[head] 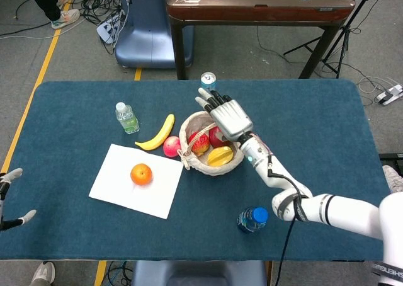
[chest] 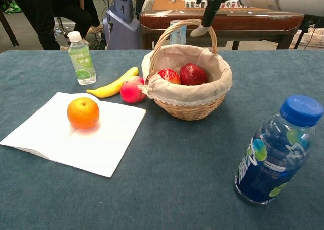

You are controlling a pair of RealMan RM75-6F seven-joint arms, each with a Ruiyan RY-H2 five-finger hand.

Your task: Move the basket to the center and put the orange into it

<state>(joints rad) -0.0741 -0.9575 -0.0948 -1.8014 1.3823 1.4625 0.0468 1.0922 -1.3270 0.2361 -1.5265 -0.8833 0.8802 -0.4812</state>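
Note:
The wicker basket [head: 210, 167] [chest: 191, 108] with a cloth lining stands near the table's middle and holds red and yellow fruit. Its handle arches upright, with nothing on it. My right hand [head: 227, 114] [chest: 208, 11] hovers open above the basket's far right side, fingers spread, holding nothing. The orange [head: 141, 173] [chest: 83, 113] sits on a white paper sheet [head: 119, 188] [chest: 114, 144] left of the basket. At the head view's left edge, my left hand [head: 11, 198] shows only a few spread fingers, over the table's left edge.
A banana [head: 158, 133] [chest: 110, 87] and a pink apple [head: 172, 147] [chest: 132, 89] lie just left of the basket. A small green-label bottle [head: 126, 117] [chest: 81, 59] stands further left, a can [head: 207, 82] behind the basket, and a blue-capped bottle [head: 252, 218] [chest: 276, 151] near the front right.

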